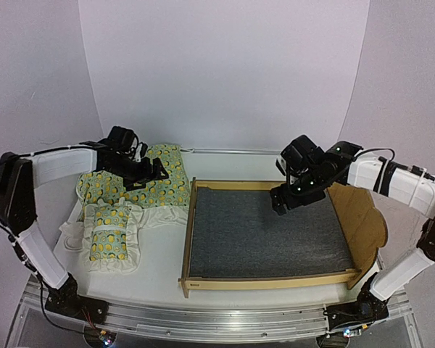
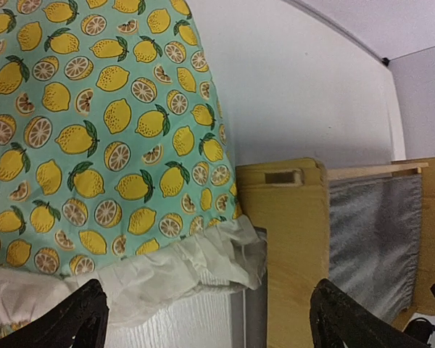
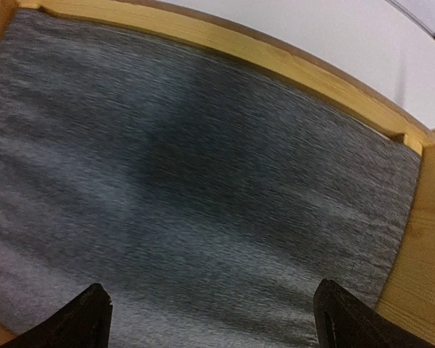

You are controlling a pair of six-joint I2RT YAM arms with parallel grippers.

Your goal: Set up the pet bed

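The pet bed is a light plywood frame with a dark grey base and a rounded headboard at its right end, lying right of centre. My right gripper hovers open over the far part of the grey base, nothing between its fingers. My left gripper is open above the right edge of the lemon-print quilt. In the left wrist view the quilt and its white ruffle lie beside the bed's corner. Nothing is held.
A small matching ruffled pillow lies on the table at the near left, in front of the quilt. White backdrop walls close in the back and sides. A metal rail with the arm bases runs along the near edge.
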